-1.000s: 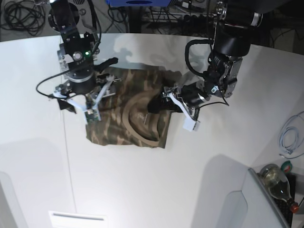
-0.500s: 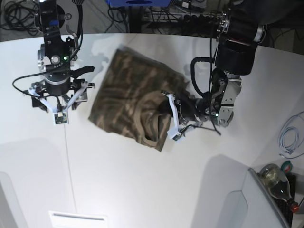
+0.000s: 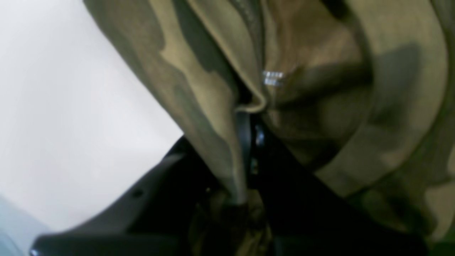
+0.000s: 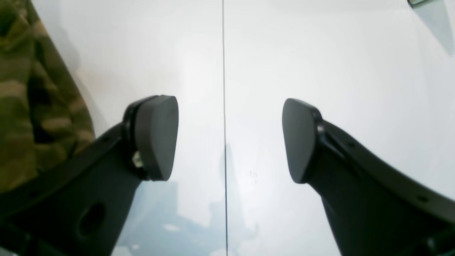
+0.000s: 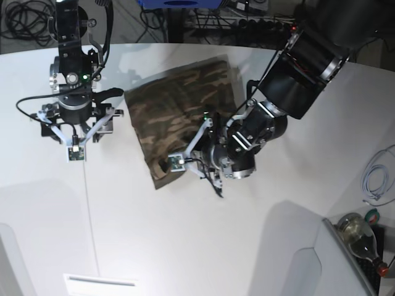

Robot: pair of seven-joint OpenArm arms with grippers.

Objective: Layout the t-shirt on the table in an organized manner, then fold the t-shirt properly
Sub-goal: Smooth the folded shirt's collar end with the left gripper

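While the right hand gapes, the left hand pinches the soft, creased t-shirt.

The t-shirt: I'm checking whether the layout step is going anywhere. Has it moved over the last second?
Yes. The t-shirt has swung round and shifted toward the table's curved far edge, dragged by the left gripper.

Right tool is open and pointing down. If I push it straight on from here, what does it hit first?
The bare table, it seems. The right tool is open with only white tabletop and its thin seam between the pads. The t-shirt lies off to one side, out of that line. Height above the surface is unclear.
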